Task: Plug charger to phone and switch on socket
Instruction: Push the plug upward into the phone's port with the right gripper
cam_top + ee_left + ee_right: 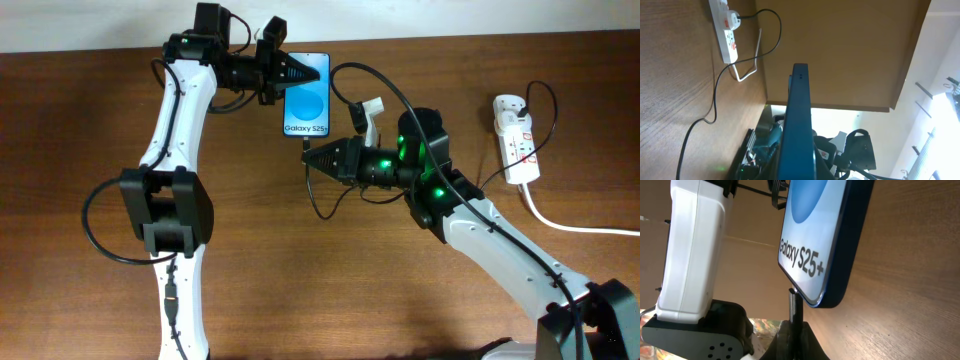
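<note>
The phone (307, 95) has a bright blue screen reading "Galaxy S25+". It is held in the air over the table's upper middle, with my left gripper (296, 72) shut on its upper left edge. It shows edge-on in the left wrist view (800, 120). My right gripper (312, 157) is shut on the charger's black connector (795, 307). The connector tip touches the phone's bottom edge (812, 297); I cannot tell whether it is seated. The thin black charger cable (385, 85) runs beneath my right arm. The white socket (515, 135) lies at the far right, with a cable plugged into it (730, 21).
The socket's thick white cord (570, 225) runs off to the right edge. A loop of black cable (322, 205) lies on the wood below my right gripper. The left arm's white link (695, 245) stands close beside the phone.
</note>
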Robot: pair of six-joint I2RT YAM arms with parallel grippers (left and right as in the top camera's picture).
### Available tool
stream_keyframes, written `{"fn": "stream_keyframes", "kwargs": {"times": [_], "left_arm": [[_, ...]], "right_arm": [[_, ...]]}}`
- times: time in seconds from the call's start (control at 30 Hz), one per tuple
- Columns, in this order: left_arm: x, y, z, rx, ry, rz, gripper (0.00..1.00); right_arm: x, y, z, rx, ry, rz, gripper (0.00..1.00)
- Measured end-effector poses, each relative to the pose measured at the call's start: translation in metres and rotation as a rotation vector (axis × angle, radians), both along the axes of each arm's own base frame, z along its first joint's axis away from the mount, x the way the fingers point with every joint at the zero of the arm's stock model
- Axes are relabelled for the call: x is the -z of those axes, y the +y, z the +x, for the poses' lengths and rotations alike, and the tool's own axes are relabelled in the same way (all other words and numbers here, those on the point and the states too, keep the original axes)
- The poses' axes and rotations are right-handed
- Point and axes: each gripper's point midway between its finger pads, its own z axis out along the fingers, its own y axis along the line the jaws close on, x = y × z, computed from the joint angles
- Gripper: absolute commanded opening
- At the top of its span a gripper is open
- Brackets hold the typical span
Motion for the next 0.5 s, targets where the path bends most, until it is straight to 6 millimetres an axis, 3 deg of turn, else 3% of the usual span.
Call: {"fn": "stream_keyframes", "kwargs": {"times": [0.5], "left_arm": [[0.0009, -0.0002, 0.0009, -0.002, -0.008, 0.005, 0.0]], "right_arm": [[0.0013, -0.0014, 0.0039, 0.025, 0.002, -0.007, 0.04]]}}
